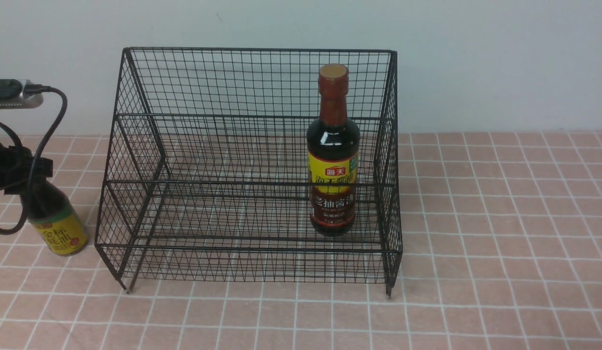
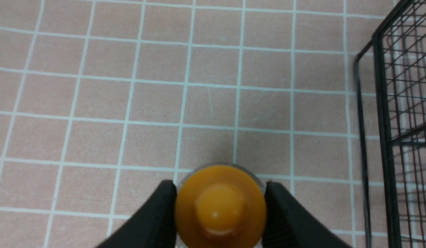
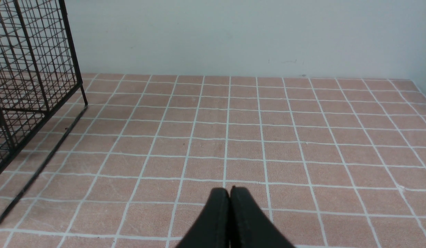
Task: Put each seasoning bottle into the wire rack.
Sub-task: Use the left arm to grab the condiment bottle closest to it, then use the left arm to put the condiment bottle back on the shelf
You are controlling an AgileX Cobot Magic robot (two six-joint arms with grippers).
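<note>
Holding the tall bottle (image 1: 332, 160), the wire rack (image 1: 257, 49) stands beside the short bottle (image 1: 60, 228).

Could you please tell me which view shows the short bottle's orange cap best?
The left wrist view: the orange cap shows from above, inside the left gripper. The front view shows only the short bottle's body, cap hidden by the arm. The right wrist view misses it.

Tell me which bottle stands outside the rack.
The short bottle with the orange cap, on the table left of the rack, its cap held by the left gripper. The tall bottle stands inside the rack.
</note>
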